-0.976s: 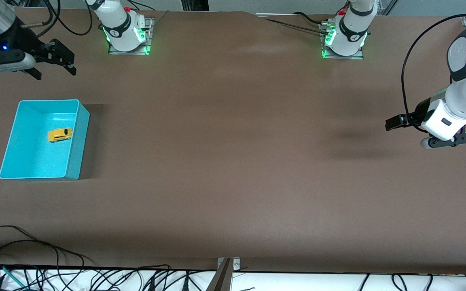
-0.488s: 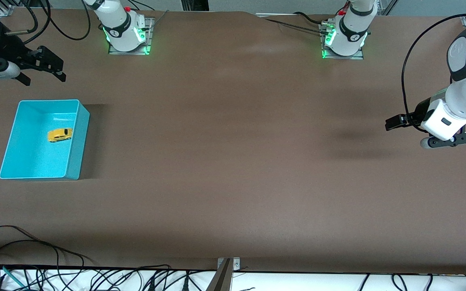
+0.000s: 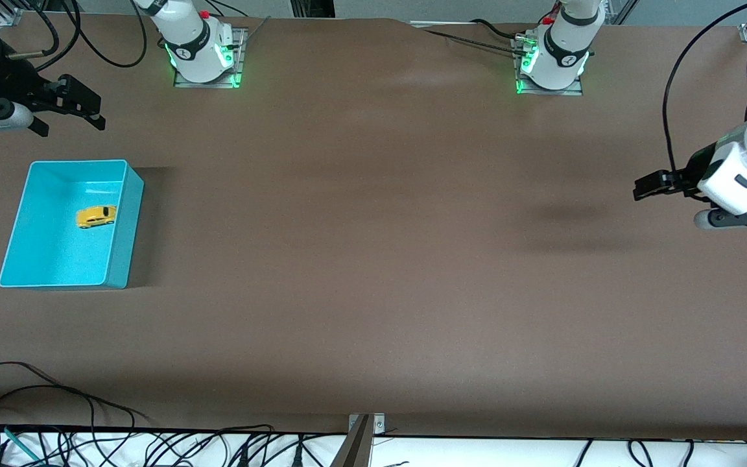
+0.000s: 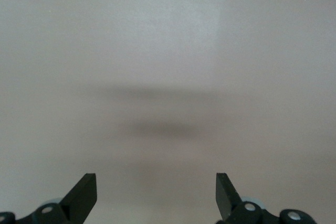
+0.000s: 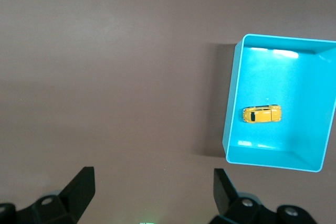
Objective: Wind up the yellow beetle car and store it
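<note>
Right pincer: wide open and empty, up in the air over bare worktop at the right arm's end, just off the bin's edge that lies farthest from the front camera. Both fingers show in its own wrist view with nothing between them.

Left pincer: also spread wide and holding nothing, hanging over bare worktop at the left arm's end, well apart from the bin. Its wrist view shows only its two fingers and its own shadow on the surface (this arm is rising and drawing back).

Yellow beetle car: resting on its wheels on the floor of the turquoise bin, close by the wall on the left arm's side. The right wrist view shows it too, lying across the bin's short way, nothing touching it.

Turquoise bin: standing upright on the worktop at the right arm's end, holding only the car.

Done, as far as it shows: the car is in the bin, so the storing step looks finished. Whether it was wound up cannot be told from how it sits (no key or knob is visible).

Left to do: by my reading, nothing on the car itself. With both pincers empty and clear of the bin, the task appears to be at its end, or within a parking move of it.

Risk: little. The car sits low inside the walls and neither arm is over it.
</note>
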